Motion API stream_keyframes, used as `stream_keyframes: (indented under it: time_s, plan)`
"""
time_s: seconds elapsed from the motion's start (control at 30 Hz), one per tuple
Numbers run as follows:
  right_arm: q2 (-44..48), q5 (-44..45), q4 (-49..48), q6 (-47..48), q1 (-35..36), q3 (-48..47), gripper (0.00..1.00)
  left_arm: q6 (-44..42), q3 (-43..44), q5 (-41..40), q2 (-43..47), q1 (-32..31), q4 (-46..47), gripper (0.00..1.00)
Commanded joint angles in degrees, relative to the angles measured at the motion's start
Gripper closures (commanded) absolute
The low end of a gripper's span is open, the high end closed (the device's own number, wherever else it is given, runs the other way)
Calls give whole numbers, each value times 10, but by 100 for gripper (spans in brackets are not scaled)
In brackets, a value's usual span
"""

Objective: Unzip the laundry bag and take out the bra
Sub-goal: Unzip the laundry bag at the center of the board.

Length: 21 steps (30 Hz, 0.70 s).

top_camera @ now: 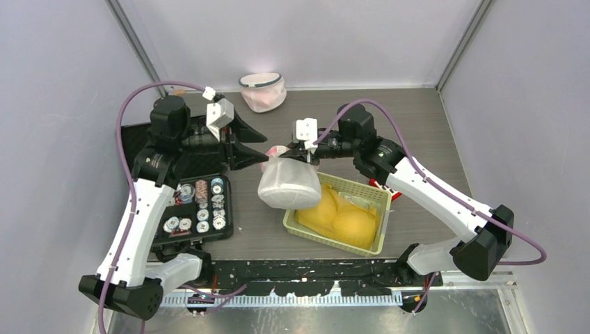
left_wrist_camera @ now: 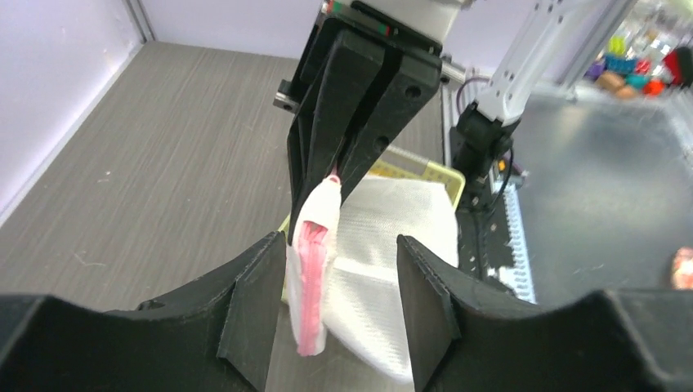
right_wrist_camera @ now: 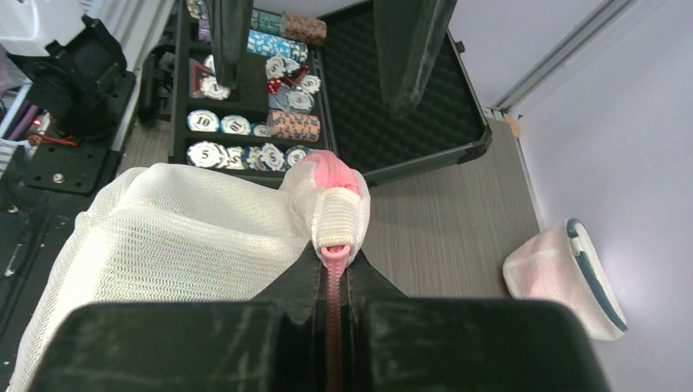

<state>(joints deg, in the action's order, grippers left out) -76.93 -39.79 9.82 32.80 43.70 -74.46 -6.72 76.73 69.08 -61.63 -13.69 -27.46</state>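
Laundry bag (top_camera: 289, 186) of white mesh, pink zipper edge (right_wrist_camera: 331, 173), hanging pinched in right hand (right_wrist_camera: 333, 263), left hand (left_wrist_camera: 337, 251) spread open

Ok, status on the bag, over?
Right gripper shut on laundry bag at its pink zip end, bag held aloft. Left gripper open, straddling that end. Basket below; no obstruction seen.

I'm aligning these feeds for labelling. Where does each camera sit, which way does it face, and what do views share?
Top external: above and behind the bases, looking down on the table; both arms show.
Left wrist: on the left arm, facing the right claw; left claw open below.
Right wrist: on the right arm, facing the chip case; own claw shut on the laundry bag.
Shared: all see the bag.
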Motion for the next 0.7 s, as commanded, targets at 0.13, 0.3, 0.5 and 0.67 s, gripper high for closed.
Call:
stream_keyframes:
  time_s: [0.13,0.3,0.5,0.67]
  plan:
    - [3,-45,-34,-22,-1,-34,99,-129,8,-75,-7,-53,-43,48]
    - [3,-45,-35,-23,-1,-34,99,-155,15,-104,-17,-87,-72,47]
    - [9,-46,-31,-18,-1,-29,99,-173,17,-141,-27,-112,-93,56]
    - [12,-46,-17,-11,0,-28,99,-159,22,-135,-25,-112,-73,63]
